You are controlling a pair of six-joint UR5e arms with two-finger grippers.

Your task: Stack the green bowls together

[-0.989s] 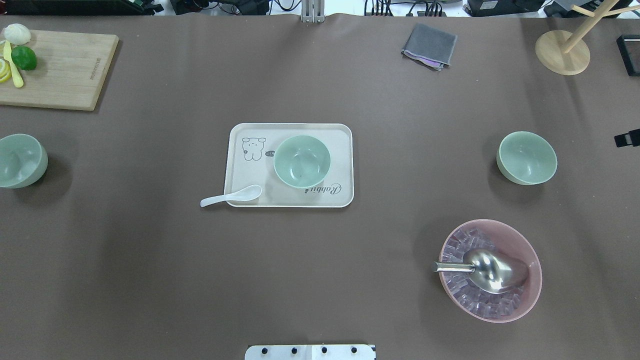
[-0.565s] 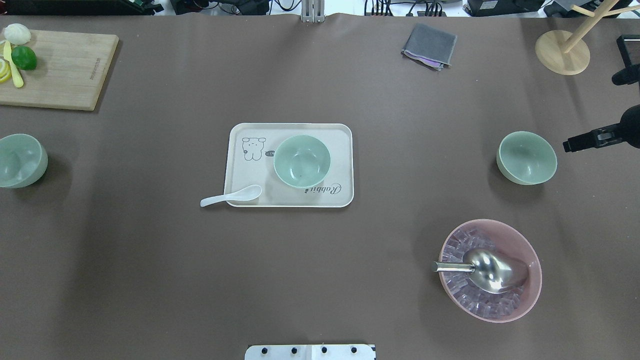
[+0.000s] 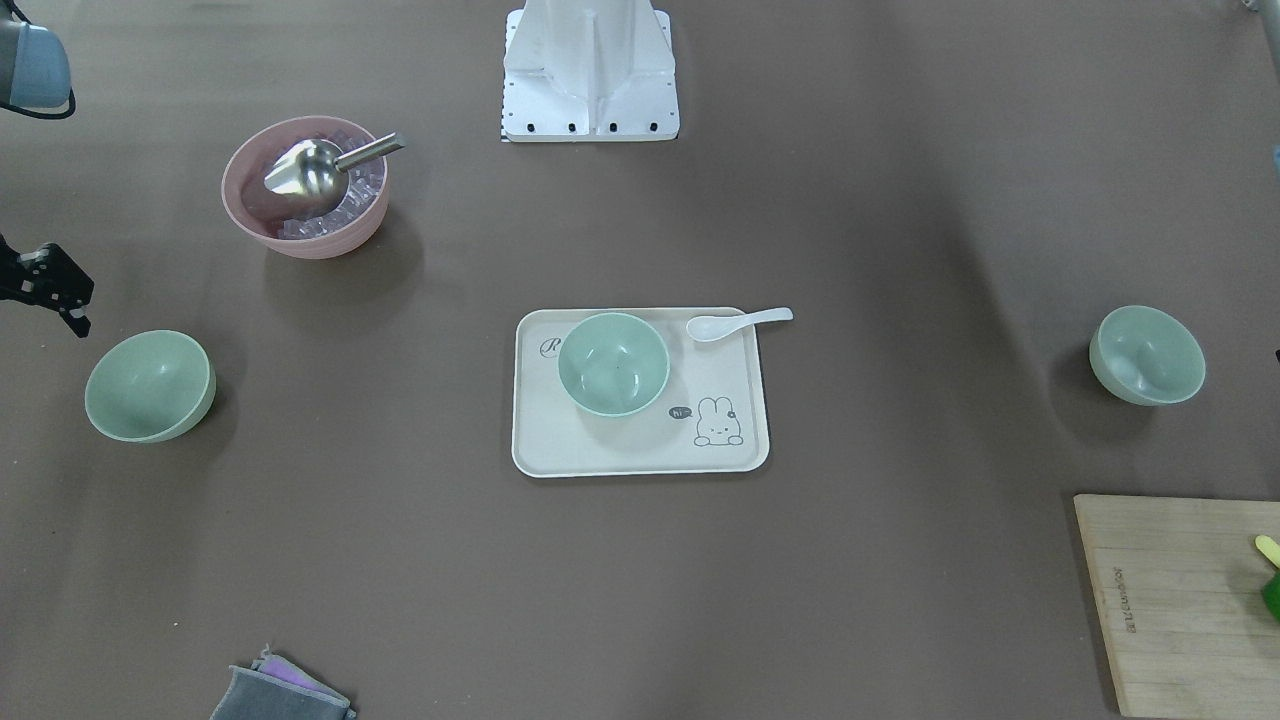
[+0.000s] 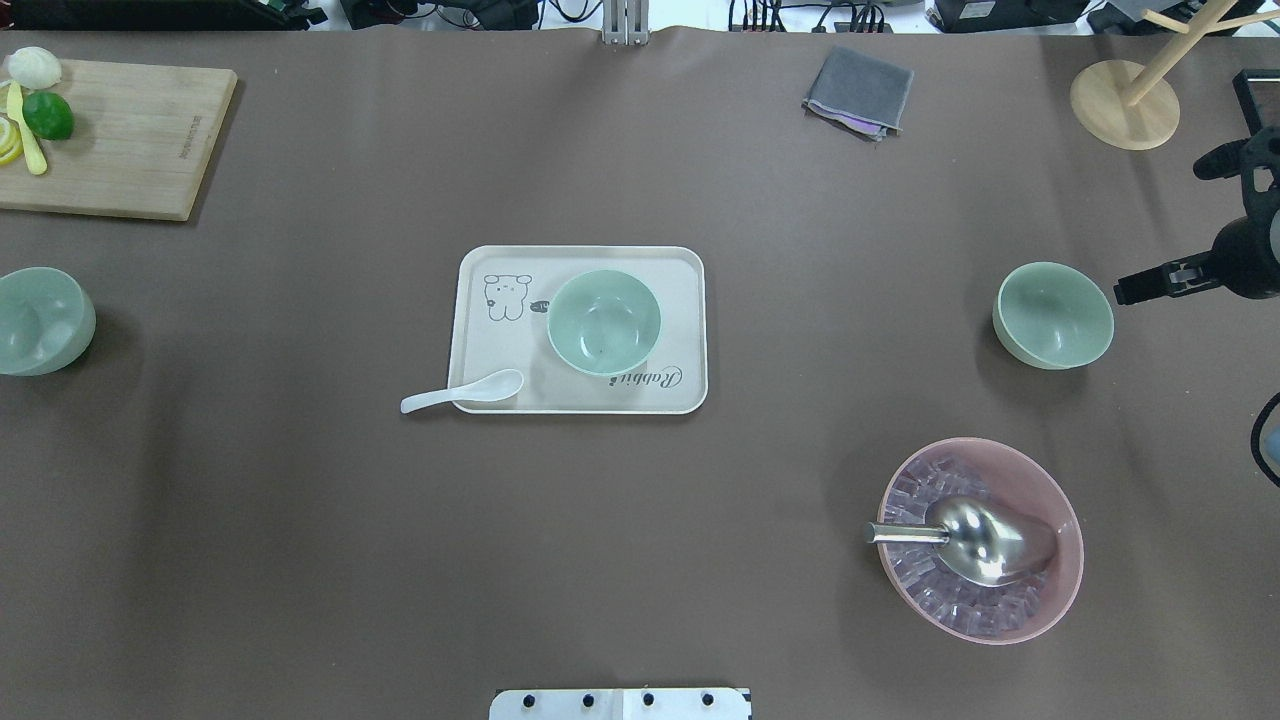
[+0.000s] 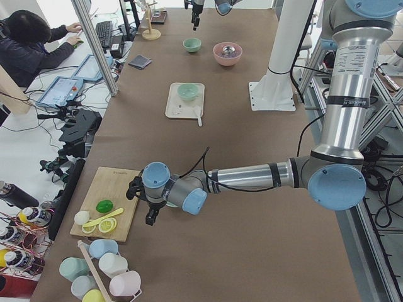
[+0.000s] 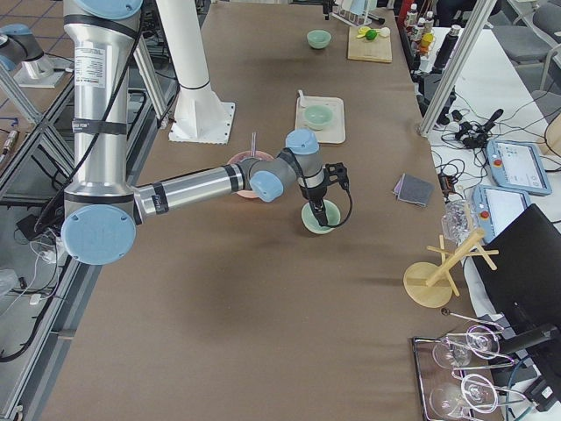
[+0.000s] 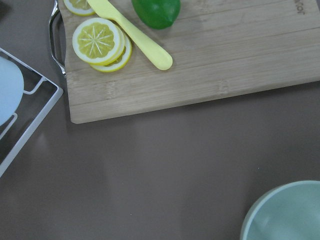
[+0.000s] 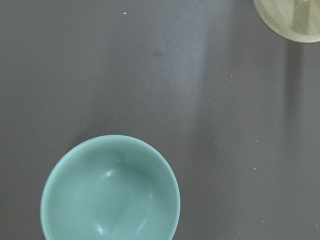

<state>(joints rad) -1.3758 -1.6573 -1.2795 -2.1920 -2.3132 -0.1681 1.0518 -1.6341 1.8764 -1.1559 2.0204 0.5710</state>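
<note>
Three pale green bowls stand apart on the brown table. One (image 4: 604, 322) sits on a cream tray (image 4: 480, 345) at the middle. One (image 4: 1053, 315) is at the right, also in the right wrist view (image 8: 110, 192). One (image 4: 40, 320) is at the left edge; its rim shows in the left wrist view (image 7: 285, 212). My right gripper (image 4: 1125, 290) hangs just right of the right bowl, above it and empty; I cannot tell its jaws. My left gripper (image 5: 151, 217) hovers near the left bowl and the cutting board; I cannot tell if it is open.
A pink bowl of ice with a metal scoop (image 4: 980, 540) stands near the right bowl. A white spoon (image 4: 460, 392) rests on the tray's edge. A cutting board (image 4: 130, 140) with lime and lemon slices, a grey cloth (image 4: 860, 90) and a wooden stand (image 4: 1125, 105) lie along the far side.
My right gripper has come in from the right edge of the overhead view and moved left, close to the right bowl. The bowls have not moved.
</note>
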